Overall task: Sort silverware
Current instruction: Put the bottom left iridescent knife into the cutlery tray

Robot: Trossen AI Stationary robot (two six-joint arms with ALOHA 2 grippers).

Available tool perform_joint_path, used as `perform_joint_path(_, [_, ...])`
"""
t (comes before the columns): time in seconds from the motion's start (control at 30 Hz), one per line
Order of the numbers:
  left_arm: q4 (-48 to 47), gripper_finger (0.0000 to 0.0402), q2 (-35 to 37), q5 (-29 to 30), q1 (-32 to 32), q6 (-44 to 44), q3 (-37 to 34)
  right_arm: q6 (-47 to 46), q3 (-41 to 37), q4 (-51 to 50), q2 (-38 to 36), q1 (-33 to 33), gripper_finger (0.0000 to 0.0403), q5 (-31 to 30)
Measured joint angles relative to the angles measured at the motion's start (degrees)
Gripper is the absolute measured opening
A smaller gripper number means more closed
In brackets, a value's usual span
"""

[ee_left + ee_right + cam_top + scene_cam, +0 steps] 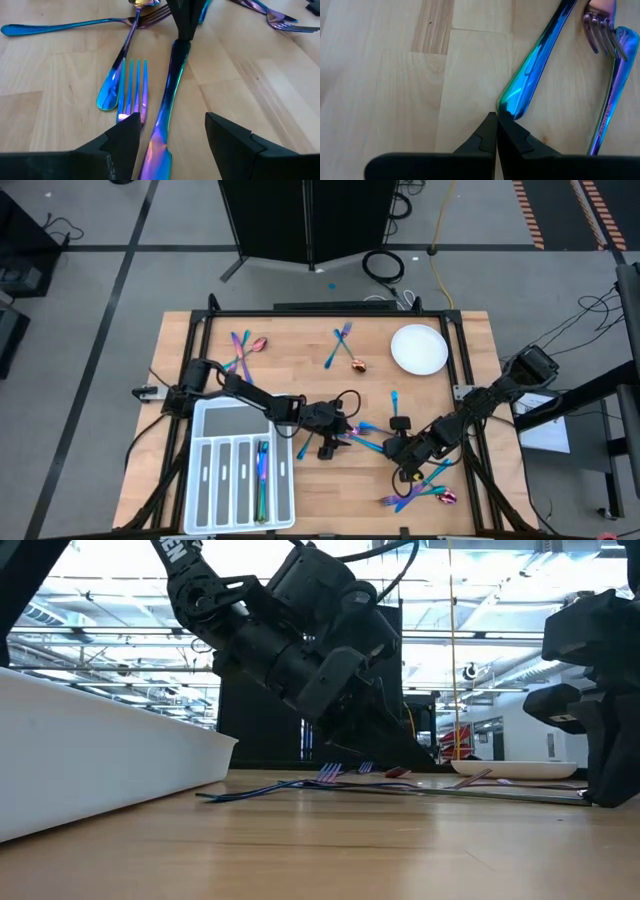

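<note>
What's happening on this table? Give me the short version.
Two robot arms are sorting silverware into a white tray. The left gripper is open, its fingers either side of a knife lying on the table mid-table, not yet gripped. The right gripper is shut, its tips at the end of a blue handle. One tray slot already holds a few pieces; more lie scattered, and a white plate sits at the back.
</note>
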State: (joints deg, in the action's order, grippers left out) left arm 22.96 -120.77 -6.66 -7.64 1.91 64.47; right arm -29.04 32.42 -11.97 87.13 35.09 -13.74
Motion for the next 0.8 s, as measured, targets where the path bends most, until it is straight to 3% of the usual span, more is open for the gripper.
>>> perform_joint_path(0.5, [0.68,0.0222,-3.93,-0.07,-0.40,-1.49,1.11,0.18,-0.09,0.28,0.02,0.00,0.0000,0.04])
perform_joint_path(0.8, [-3.01,0.0163,-3.93,0.50,-0.57,0.41,1.33,0.43,-0.07,0.24,0.04,0.00,0.0000,0.04])
